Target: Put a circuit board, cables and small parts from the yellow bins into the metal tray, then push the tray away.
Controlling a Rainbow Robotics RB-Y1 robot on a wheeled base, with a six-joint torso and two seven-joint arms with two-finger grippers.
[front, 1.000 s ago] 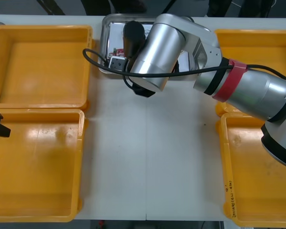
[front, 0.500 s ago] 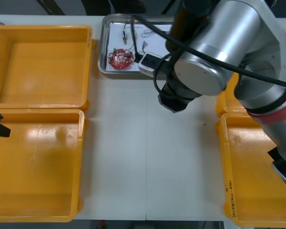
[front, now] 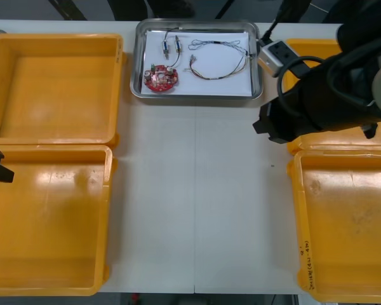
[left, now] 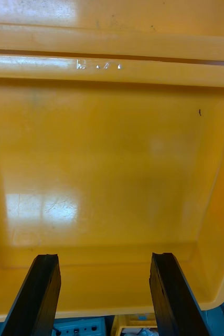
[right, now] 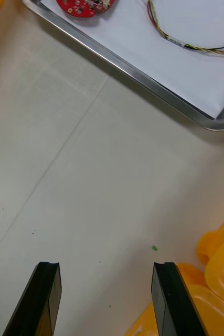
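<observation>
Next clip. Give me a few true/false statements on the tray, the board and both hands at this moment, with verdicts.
1. The red circuit board lies inside the metal tray. True.
2. The right hand is shut. False: it is open, above bare table beside the tray's corner.
3. The left hand is open above a yellow bin. True.
4. The tray stands at the table's near edge. False: it stands at the far edge.

Even overhead light brightens the table (front: 197, 203), leaving pale glare patches in the near left yellow bin (front: 51, 210) and glints along the rim of the metal tray (front: 197, 97).
</observation>
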